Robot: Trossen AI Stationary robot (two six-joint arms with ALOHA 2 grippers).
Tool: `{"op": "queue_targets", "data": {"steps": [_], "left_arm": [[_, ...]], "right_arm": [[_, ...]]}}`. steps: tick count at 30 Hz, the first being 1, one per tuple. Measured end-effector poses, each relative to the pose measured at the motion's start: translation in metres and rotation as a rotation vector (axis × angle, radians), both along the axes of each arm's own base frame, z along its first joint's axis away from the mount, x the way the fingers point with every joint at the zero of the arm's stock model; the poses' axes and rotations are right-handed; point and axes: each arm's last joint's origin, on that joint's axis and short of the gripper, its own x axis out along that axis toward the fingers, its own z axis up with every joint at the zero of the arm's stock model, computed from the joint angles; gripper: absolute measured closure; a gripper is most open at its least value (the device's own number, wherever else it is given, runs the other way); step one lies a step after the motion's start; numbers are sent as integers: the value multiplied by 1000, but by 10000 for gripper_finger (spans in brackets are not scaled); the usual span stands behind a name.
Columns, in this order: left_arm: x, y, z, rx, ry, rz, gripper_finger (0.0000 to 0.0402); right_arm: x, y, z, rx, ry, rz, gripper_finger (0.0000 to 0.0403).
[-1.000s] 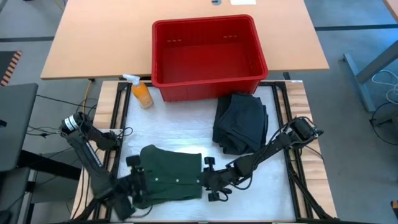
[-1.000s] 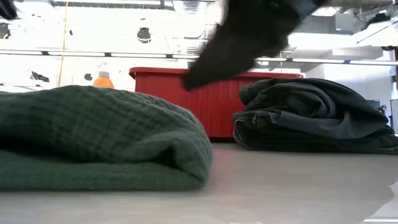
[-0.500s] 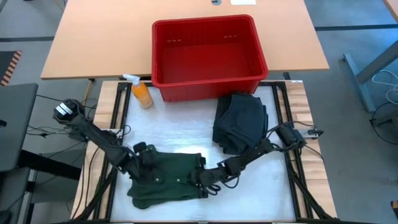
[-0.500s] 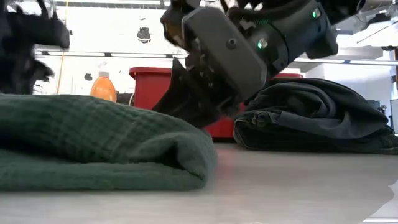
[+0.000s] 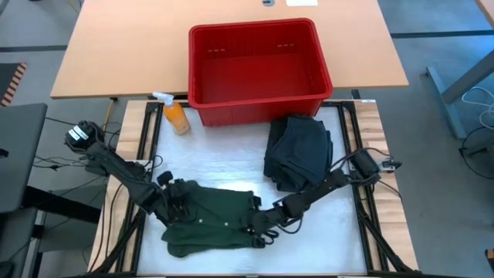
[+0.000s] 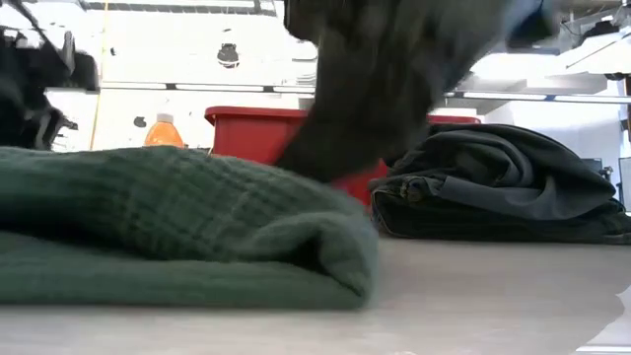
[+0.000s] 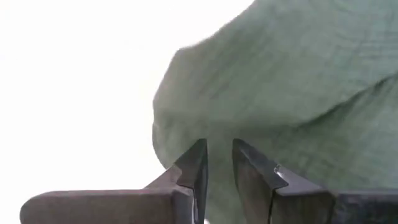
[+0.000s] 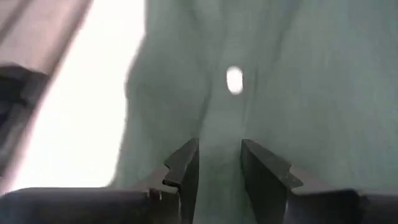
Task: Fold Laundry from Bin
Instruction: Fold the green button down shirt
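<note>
Since half a second ago the right arm has hardly moved and the dark green knitted cloth garment [image 5: 207,224] has hardly changed; a second ago it lay flatter with both grippers at its near edge.

Large tan wooden table [image 5: 116,46] at the far side carries the red rectangular plastic bin with ribbed sides [image 5: 258,71]; nothing shows inside the bin from above. The white work surface [image 5: 231,158] sits in front of it. Folded pile of dark grey-black cloth garments [image 5: 297,153] lies just in front of the bin's right corner, well apart from both grippers. The green garment lies near the front edge, left of centre, between the two arms. Small orange spray bottle with white nozzle [image 5: 175,114] stands beside the bin's left front corner.

Left gripper [image 5: 171,202] is at the garment's left edge; in the left wrist view its fingers [image 7: 194,169] stand a narrow gap apart with green cloth right ahead and between them, open over the fabric. Right gripper [image 5: 256,225] is at the garment's right edge; its fingers [image 8: 186,163] stand somewhat wider, a fold of green cloth running between them, not gripped.
</note>
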Motion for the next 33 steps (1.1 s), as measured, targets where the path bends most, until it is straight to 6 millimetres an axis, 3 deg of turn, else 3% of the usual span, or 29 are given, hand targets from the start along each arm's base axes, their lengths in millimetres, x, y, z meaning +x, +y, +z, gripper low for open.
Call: {"op": "queue_targets", "data": {"steps": [5, 10, 14, 19, 27, 33], "left_arm": [[12, -7, 36, 112, -87, -25, 338], [25, -27, 57, 121, -286, -109, 338], [34, -46, 52, 97, -437, -216, 338], [51, -61, 40, 113, -514, -348, 328], [69, -64, 19, 67, -465, -386, 283], [74, -66, 11, 63, -463, -379, 261]], "right_arm": [[-13, 6, 43, 90, -64, -52, 258], [-37, 16, 44, 191, 30, -378, 258], [-56, 30, 30, 318, 77, -593, 255], [-69, 28, 6, 475, 49, -701, 224], [-78, 15, -20, 693, -48, -741, 116], [-81, 10, -24, 723, -85, -807, 82]]}}
